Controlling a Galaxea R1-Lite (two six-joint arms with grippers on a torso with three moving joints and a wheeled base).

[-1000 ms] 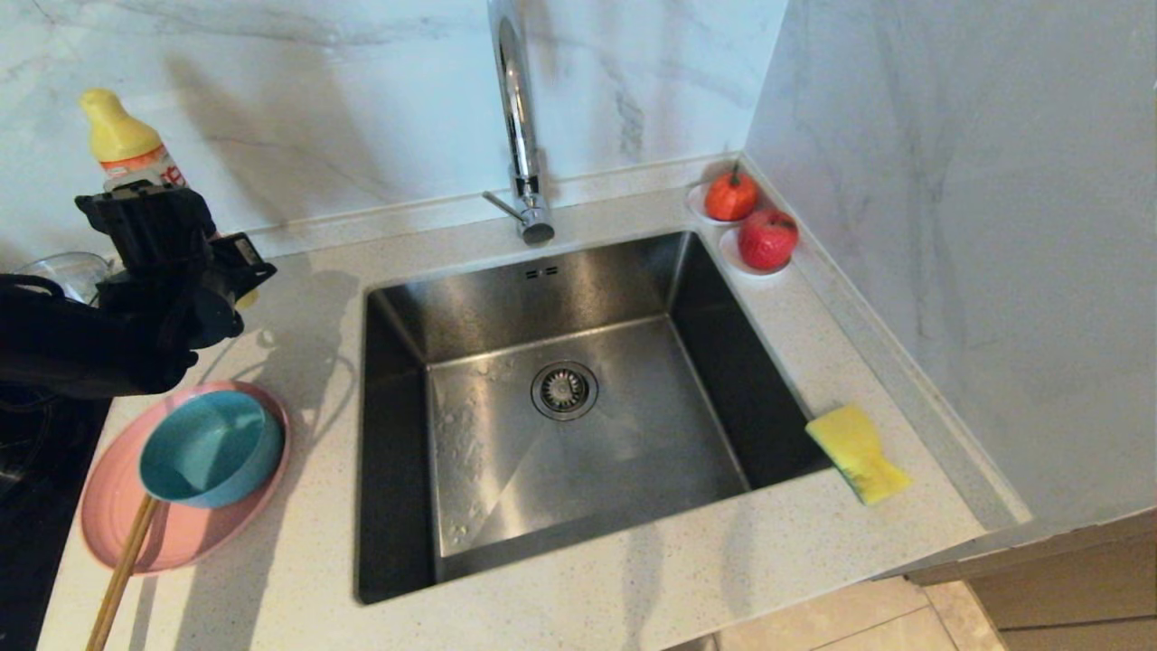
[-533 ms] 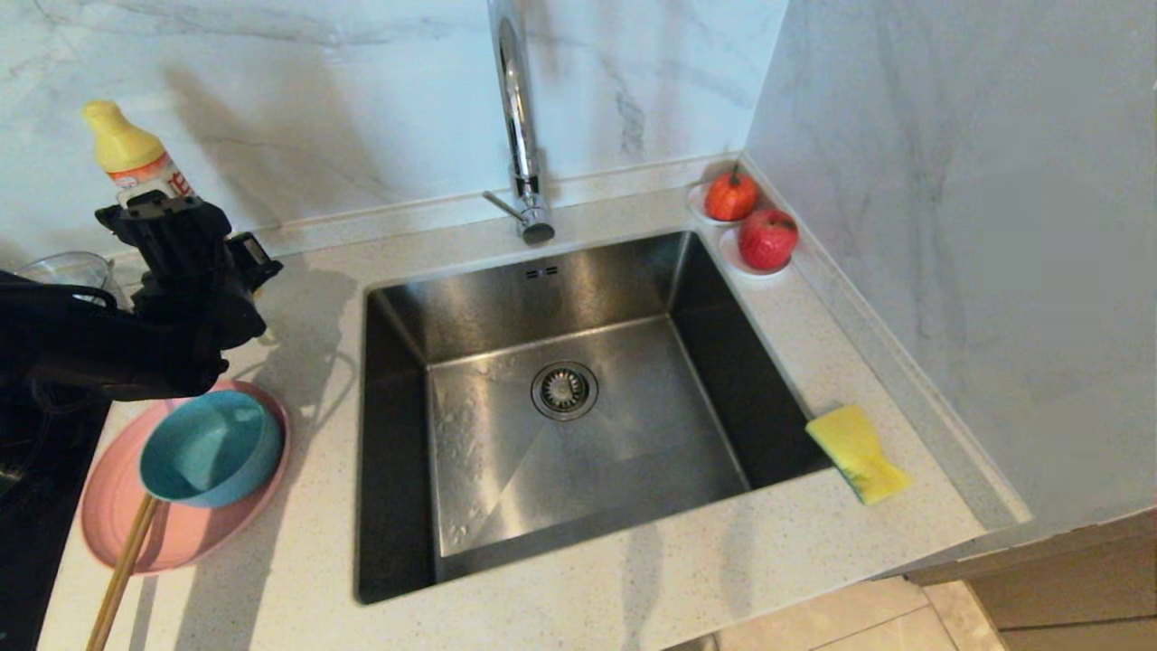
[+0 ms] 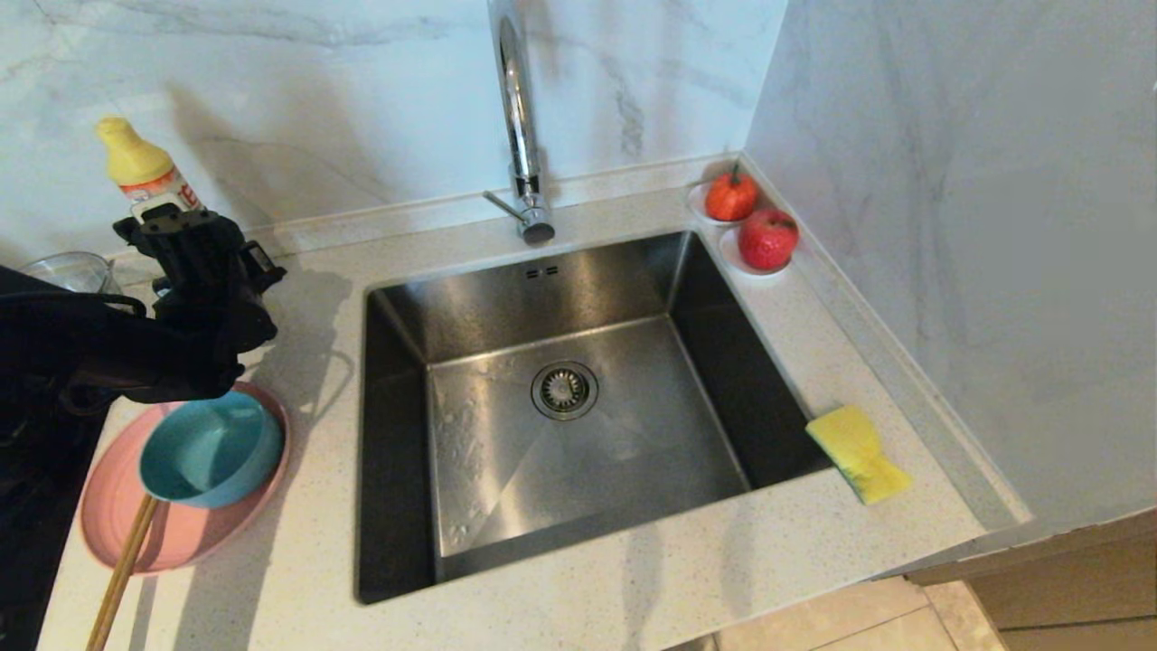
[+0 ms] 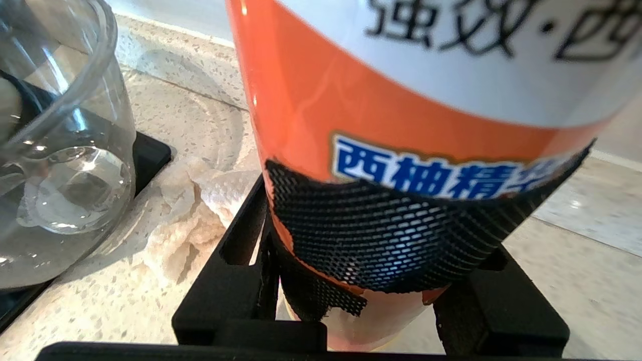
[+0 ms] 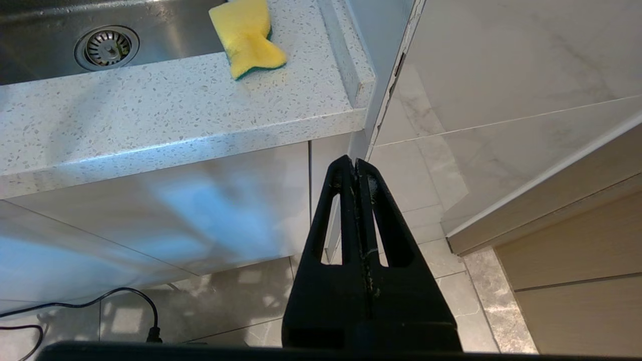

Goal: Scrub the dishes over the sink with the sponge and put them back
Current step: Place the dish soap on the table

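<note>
My left gripper [image 3: 194, 237] is closed around the lower body of a detergent bottle [image 4: 401, 125], its orange-and-white label filling the left wrist view while my two black fingers [image 4: 235, 286] clamp it from either side. In the head view the bottle's yellow cap [image 3: 131, 154] sticks up above the gripper, at the back left of the worktop [image 3: 633, 579] near the marble wall. A clear glass bowl [image 4: 55, 150] stands just beside the bottle, with a crumpled paper towel [image 4: 185, 210] lying between them.

The teal-blue bowl [image 3: 210, 448] sits inside the pink plate [image 3: 181, 533] on the worktop left of the sink [image 3: 560, 425], nearer to me than the gripper. A wooden stick [image 3: 122, 570] leans out from under the bowl's rim across the plate.

The sponge [image 3: 857, 452] lies yellow face up on the worktop at the sink's right edge. Two red fruits on white saucers [image 3: 752, 231] occupy the back right corner, and the faucet [image 3: 520, 127] rises behind the sink.

My right gripper [image 5: 357, 170] hangs out beyond the worktop's front edge, over the tiled floor, its fingers pressed together and holding nothing.
</note>
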